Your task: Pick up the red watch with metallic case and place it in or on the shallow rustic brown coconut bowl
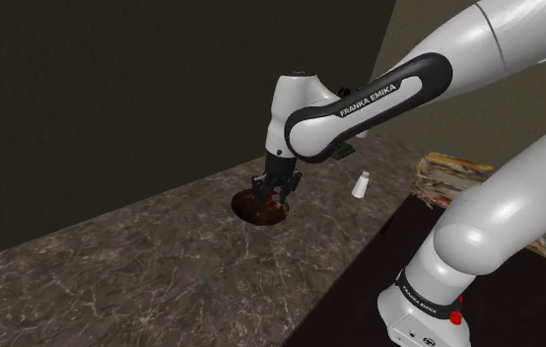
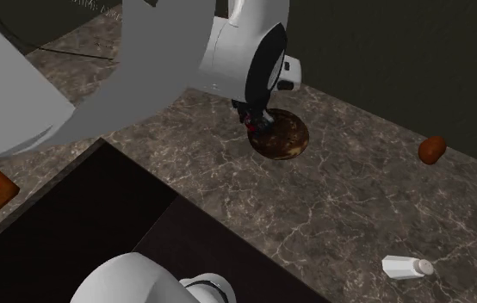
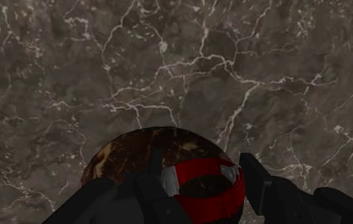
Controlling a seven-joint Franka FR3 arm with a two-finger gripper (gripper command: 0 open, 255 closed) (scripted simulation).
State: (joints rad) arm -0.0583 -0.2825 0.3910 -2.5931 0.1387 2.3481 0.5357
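Claw (image 3: 201, 168) points down over bowl (image 3: 125, 153), clasping watch (image 3: 212, 201).

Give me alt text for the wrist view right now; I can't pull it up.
The black gripper clasps a red watch with a silver case between its two fingers, over a mottled brown bowl. Around them spreads a dark marble counter veined in white.
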